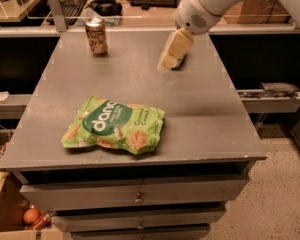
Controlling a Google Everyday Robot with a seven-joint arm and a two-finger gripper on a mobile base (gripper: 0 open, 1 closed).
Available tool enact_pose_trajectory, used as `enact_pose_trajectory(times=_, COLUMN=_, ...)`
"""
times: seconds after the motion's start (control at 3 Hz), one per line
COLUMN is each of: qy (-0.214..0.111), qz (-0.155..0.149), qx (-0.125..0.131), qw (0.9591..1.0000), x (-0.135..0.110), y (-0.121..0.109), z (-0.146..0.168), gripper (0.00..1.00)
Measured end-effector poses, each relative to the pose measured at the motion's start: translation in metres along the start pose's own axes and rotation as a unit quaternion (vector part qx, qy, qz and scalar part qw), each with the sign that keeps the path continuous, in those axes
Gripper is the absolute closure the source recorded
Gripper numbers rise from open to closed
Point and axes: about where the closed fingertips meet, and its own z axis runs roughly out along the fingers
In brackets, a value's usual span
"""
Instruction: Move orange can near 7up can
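Orange can (96, 36) upright on grey table (205, 114), pincer (169, 61) above far right, state unclear

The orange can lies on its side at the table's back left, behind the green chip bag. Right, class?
No: the camera view shows the orange can standing upright there, behind the green chip bag. The gripper hangs at back right.

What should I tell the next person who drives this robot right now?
Gripper: over the back right of the table, apart from the orange can.
Orange can: upright at back left.
7up can: not in sight, maybe behind the gripper.
Chip bag: front middle.
Done: nothing yet.
Left: find the 7up can, grasp the orange can, set it near.
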Motion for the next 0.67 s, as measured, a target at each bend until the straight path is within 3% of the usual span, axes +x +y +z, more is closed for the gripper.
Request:
enact_pose_trajectory(times=0.33, qy=-0.065, qz=0.004, qx=0.009, qw=0.9978, x=-0.0645, y=-0.0259, z=0.0542, gripper=0.00)
enact_pose_trajectory(times=0.67, qy=-0.064, qz=0.004, qx=0.009, qw=0.9979, x=-0.0638, y=-0.0253, z=0.0539, gripper=0.00)
